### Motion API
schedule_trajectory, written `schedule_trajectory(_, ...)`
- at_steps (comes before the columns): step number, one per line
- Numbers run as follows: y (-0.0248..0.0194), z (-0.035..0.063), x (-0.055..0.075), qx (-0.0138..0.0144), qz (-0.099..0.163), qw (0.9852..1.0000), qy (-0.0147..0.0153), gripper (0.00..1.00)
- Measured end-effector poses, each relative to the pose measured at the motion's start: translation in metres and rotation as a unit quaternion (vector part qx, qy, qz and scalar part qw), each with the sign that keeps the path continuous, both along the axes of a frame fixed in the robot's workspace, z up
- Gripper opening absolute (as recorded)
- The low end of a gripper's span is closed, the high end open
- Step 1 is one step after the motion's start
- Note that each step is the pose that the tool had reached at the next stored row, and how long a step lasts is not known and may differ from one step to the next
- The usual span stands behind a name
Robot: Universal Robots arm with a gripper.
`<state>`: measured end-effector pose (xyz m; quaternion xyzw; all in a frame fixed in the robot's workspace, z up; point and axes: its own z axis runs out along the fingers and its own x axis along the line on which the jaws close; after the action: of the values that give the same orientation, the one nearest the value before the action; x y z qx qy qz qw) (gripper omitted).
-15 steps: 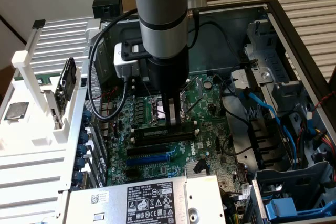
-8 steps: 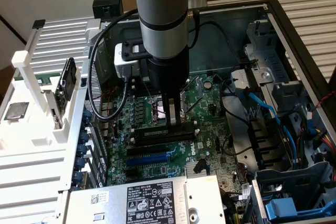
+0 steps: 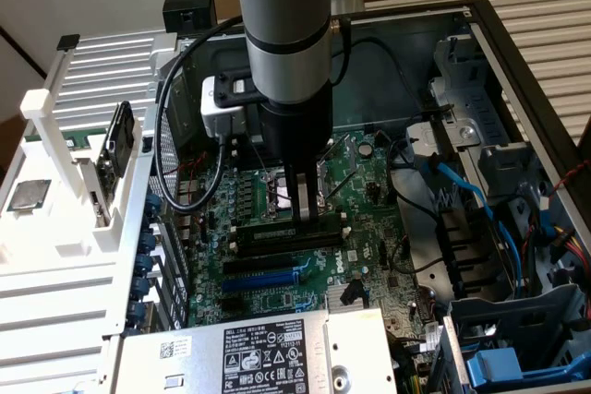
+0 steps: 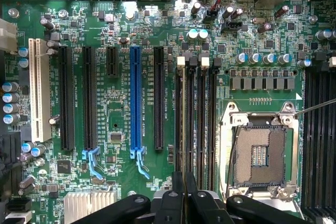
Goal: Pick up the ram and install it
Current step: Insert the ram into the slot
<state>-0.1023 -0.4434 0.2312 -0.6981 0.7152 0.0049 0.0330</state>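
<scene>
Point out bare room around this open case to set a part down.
Free: the white ribbed tray in front of the processor chip; the ribbed surface beyond the case's wall on the exterior view's right. Crowded: the memory slots under the pincer, and the blue cables beside them.

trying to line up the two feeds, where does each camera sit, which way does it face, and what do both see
Exterior view: off the arm, above the open computer case, looking down at an angle onto the motherboard; the arm reaches down, its hand at the memory slots.
Wrist view: on the wrist, facing along the hand straight onto the board; part of the hand shows.
Shared: the motherboard, memory slots, blue expansion slot, processor socket and the hand.
</scene>
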Motion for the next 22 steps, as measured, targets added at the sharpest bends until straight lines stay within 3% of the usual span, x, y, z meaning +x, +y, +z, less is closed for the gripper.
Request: schedule_trajectory(22, -0.0005, -0.0007, 0.0000, 0.0000, 0.000, 1.0000, 0.0000, 0.12)
